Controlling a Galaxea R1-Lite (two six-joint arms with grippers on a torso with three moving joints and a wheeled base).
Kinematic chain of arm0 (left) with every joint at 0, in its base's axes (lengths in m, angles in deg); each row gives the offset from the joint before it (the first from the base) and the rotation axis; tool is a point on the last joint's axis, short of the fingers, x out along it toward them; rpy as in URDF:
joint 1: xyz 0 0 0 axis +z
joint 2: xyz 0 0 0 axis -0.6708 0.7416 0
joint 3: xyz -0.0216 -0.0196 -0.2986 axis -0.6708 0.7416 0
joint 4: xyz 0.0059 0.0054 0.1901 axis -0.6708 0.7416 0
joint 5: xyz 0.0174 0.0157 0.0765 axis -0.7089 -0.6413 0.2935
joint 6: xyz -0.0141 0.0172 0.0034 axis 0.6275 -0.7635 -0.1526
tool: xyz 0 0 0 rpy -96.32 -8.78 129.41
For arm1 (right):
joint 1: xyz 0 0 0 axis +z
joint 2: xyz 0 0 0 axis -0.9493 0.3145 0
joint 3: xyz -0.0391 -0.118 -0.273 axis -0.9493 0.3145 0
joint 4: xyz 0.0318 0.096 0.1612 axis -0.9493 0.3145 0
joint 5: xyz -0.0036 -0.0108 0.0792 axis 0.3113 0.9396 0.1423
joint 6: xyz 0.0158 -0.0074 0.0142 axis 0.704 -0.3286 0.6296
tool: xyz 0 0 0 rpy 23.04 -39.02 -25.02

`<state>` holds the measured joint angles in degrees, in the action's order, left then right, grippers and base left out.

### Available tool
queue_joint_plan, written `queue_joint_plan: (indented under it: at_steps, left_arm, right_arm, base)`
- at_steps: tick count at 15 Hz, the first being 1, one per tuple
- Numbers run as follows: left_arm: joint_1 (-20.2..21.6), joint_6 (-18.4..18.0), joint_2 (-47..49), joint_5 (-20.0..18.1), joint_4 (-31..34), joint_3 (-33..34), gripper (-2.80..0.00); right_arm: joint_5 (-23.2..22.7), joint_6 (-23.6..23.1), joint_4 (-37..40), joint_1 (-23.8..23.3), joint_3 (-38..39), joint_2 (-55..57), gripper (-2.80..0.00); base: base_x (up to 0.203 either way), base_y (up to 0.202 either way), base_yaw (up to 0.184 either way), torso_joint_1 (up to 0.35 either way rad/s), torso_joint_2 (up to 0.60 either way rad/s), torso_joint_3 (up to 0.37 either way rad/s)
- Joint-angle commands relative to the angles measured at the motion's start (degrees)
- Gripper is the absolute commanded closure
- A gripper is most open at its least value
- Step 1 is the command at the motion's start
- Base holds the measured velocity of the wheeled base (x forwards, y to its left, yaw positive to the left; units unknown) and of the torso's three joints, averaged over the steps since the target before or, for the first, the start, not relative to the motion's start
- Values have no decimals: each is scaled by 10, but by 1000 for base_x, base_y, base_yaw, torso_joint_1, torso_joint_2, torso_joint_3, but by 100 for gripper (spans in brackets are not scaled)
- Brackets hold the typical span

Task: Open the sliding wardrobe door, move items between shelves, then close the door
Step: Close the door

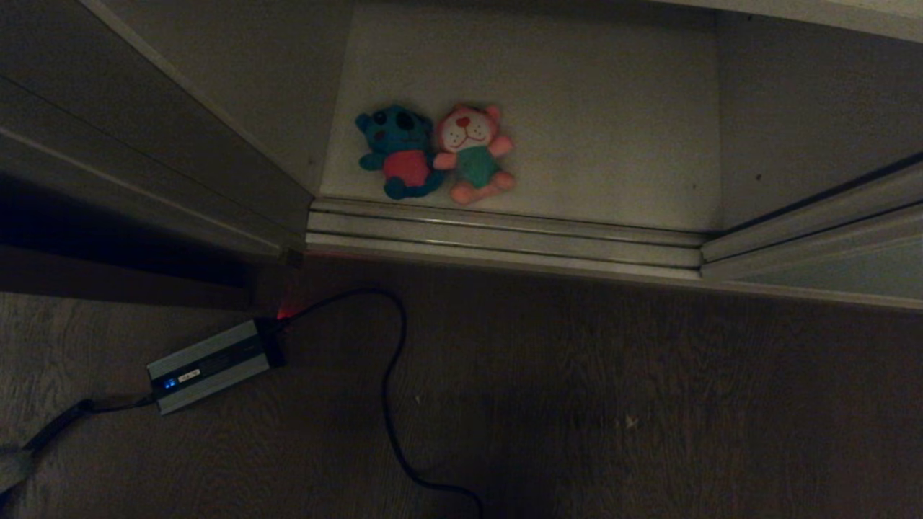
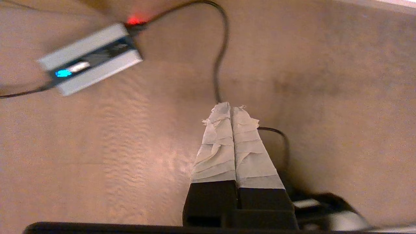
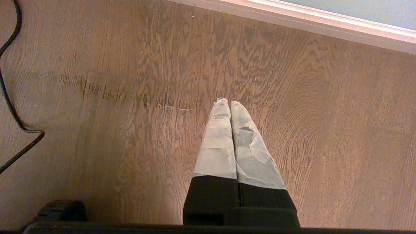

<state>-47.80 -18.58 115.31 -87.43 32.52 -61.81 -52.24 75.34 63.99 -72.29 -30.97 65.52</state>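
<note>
The wardrobe stands open in the head view. Two items lie side by side on the lowest off-white shelf, close to its front edge: a teal bear in a red shirt and, touching it, a pink toy with a white face and teal shirt. The pale grey-green sliding wardrobe door shows at the right, slid aside; its cream-framed lower edge also appears in the right wrist view. Neither arm is in the head view. My left gripper is shut and empty above the floor. My right gripper hangs shut and empty over the floorboards.
Door track rails run along the front of the shelf. A grey power adapter with a blue light lies on the dark wooden floor at the left. Its black cable loops across the floor.
</note>
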Motion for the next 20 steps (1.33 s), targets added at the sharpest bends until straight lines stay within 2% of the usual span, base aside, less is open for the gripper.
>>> queue_joint_plan:
  at_steps: [1,5,7,9,10,12,14,20]
  left_arm:
    - [31,-14,-163,-2,-9,90,0]
    - [46,-40,-300,7,-38,252,0]
    - [47,-46,-308,28,-102,322,0]
    - [47,-64,-309,42,-222,406,0]
    - [47,-71,-309,45,-249,419,0]
    - [48,-80,-310,50,-223,411,0]
    - [47,-74,-310,54,-238,414,0]
    - [48,-85,-310,53,-236,415,0]
  right_arm:
    - [0,0,0,0,2,0,0]
    - [0,0,0,0,2,0,0]
    - [0,0,0,0,2,0,0]
    - [0,0,0,0,2,0,0]
    - [0,0,0,0,3,0,0]
    - [0,0,0,0,2,0,0]
    - [0,0,0,0,2,0,0]
    - [0,0,0,0,2,0,0]
  base:
    - [0,0,0,0,0,0]
    - [0,0,0,0,0,0]
    - [0,0,0,0,0,0]
    - [0,0,0,0,0,0]
    - [0,0,0,0,0,0]
    - [0,0,0,0,0,0]
    - [0,0,0,0,0,0]
    - [0,0,0,0,0,0]
